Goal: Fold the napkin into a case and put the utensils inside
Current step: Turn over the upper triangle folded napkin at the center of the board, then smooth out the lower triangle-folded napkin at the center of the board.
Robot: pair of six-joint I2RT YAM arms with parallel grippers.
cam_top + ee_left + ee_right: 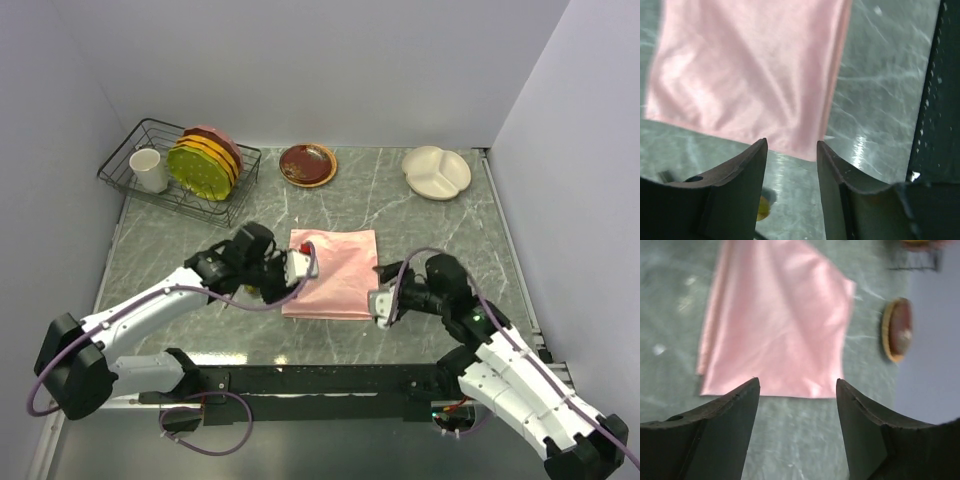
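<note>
Far left at the back, the wire dish rack (118,165) holds a white cup (150,170) and a stack of yellow-green plates (202,165) on edge, well apart from the work area, I'd guess so the arms have room to swing. My left gripper (296,268) is raised above the left edge of the napkin (335,272). In its wrist view the gripper (791,145) has its jaws moderately apart with nothing between them, and the napkin (750,70) has a corner lying just beyond the tips. A small yellowish blur shows under those fingers, too unclear for me to name, and I cannot find the fork or spoon in any view. The napkin lies flat on the grey marble-pattern table (420,230), centre and slightly near, folded to a broad rectangle. I judge it part-folded and still too wide to be a case, so another fold comes before any utensils. A brown plate (307,164) rests behind it near the back wall. My right gripper (380,300) is moving just off the napkin's near right corner. Seen from that wrist, the gripper (797,382) is spread wide and empty, the napkin (775,320) straight ahead. Both are at opposite edges, which suits pinching two sides together. A white divided plate (437,172) sits far right at the back.
</note>
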